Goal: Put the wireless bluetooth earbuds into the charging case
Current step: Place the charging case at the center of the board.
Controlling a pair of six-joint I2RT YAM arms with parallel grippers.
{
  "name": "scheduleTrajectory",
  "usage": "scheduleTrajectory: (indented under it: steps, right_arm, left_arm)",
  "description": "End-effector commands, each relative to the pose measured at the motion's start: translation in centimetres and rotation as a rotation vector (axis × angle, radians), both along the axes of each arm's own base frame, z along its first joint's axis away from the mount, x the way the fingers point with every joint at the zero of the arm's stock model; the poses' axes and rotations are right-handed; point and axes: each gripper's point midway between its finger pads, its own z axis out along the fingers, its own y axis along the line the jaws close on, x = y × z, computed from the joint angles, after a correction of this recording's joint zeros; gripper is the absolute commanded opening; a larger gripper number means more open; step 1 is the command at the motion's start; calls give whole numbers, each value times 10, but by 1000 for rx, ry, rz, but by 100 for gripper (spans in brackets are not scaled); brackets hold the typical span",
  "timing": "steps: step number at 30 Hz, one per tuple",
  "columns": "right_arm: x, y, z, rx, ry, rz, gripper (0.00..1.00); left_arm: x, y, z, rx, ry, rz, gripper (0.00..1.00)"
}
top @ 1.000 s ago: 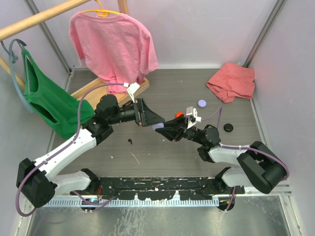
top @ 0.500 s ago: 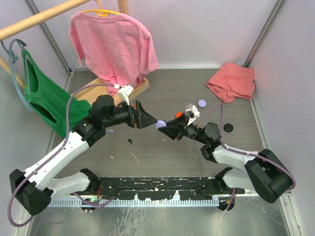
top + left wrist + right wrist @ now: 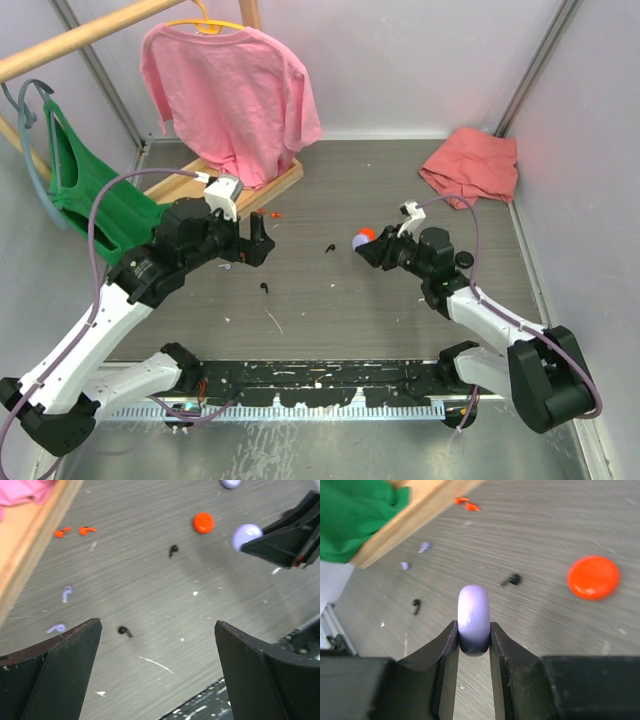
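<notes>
Left gripper (image 3: 157,630): jaws wide, empty.
Lilac earbuds (image 3: 66,593): lying loose, just beyond one fingertip, outside the gap.
Right gripper (image 3: 473,632): clamped edge-on around the lilac case (image 3: 473,611).
Technique: centre the open jaws over one earbud, then pinch gently across its stem.

White arm links (image 3: 95,335), black joints (image 3: 185,235), looping purple cables (image 3: 150,173).

No readable text.
The smooth lilac plastic charging case (image 3: 473,615) shows no lettering, nor does anything else.
</notes>
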Motion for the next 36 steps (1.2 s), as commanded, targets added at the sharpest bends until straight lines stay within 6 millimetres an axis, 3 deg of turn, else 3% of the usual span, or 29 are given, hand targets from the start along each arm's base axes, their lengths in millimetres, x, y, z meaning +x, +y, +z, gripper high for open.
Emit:
scheduleTrajectory:
  steps: [1, 11, 21, 28, 36]
  right_arm:
    - [17, -39, -17, -48, 146, -183, 1]
    - [37, -130, -65, -81, 318, -556, 1]
    - [51, -153, -97, -100, 439, -640, 8]
    - [45, -162, -110, -149, 495, -662, 35]
    - [37, -177, -104, -230, 487, -709, 63]
  left_arm:
    - [8, 33, 0, 142, -95, 75, 98]
    - [12, 63, -8, 151, -147, 166, 98]
    - [9, 85, -12, 145, -157, 250, 98]
    - [8, 86, -9, 127, -165, 251, 98]
    - [6, 88, -7, 118, -173, 257, 98]
